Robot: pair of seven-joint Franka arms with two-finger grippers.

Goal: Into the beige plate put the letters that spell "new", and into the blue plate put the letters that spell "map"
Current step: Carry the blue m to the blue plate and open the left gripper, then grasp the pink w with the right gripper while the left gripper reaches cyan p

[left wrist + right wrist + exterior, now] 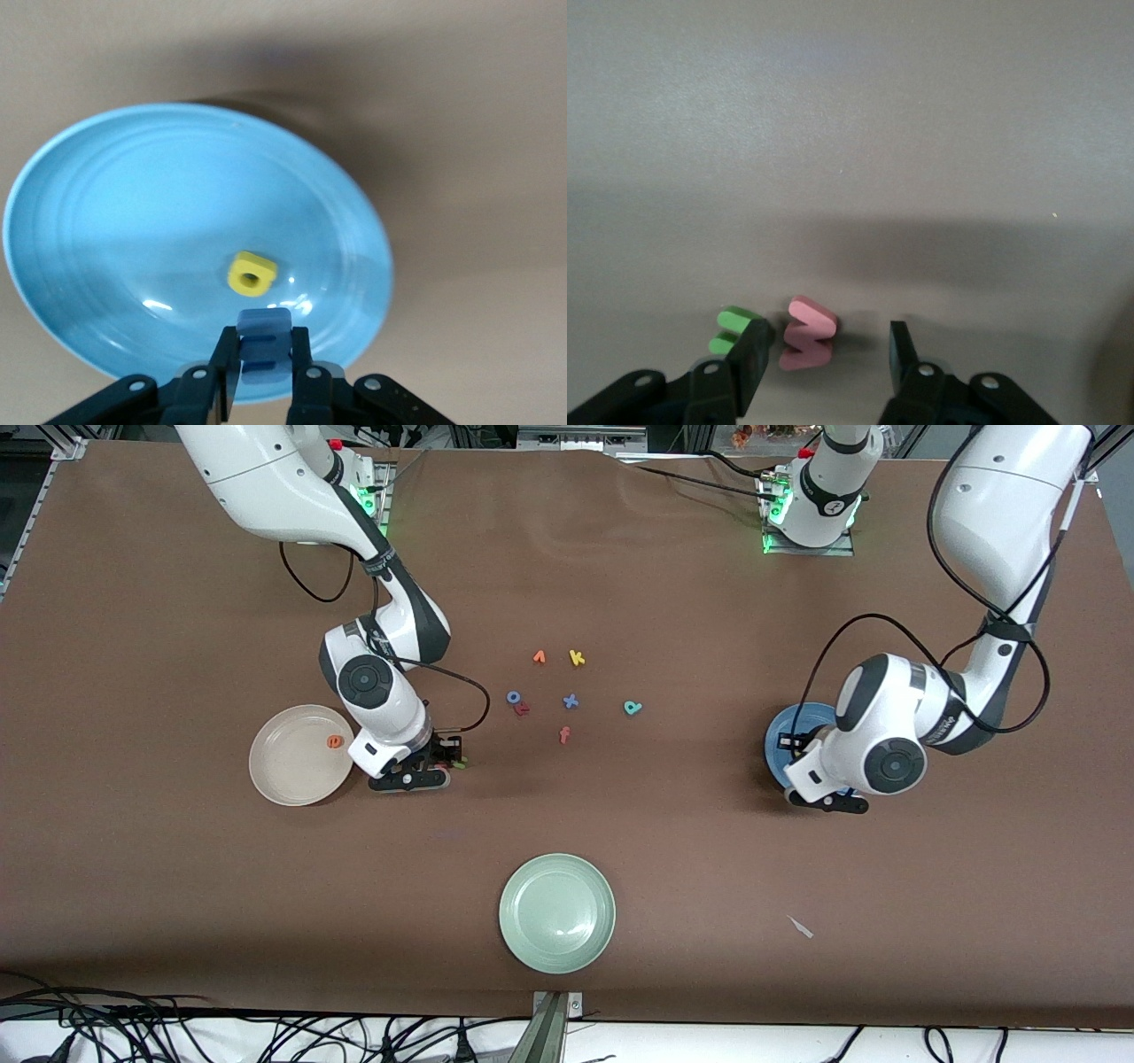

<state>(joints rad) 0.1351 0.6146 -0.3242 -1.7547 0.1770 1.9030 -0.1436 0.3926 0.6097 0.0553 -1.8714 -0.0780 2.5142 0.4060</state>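
1. Right now my right gripper [822,359] sits low on the worktop [177,868], just beside the beige plate [275,779], fingers parted and empty.
2. Pink w [806,333] lies flat between the fingers, closer to one than the other. Green n [731,329] is just outside that nearer finger, almost touching it.
3. Key relation: w is inside the gap, n is not. Closing should catch only the w, though the n could get nudged, I'd guess.
4. Orange e [335,740] is already in the beige plate.
5. My left gripper [264,367] hangs over the blue plate [97,221], clamped on the blue m [264,341]. Yellow a [252,272] lies in that plate, under the m.
6. Teal p [632,708] is out on the worktop, between the centre cluster and the blue plate; left arm is nearer.
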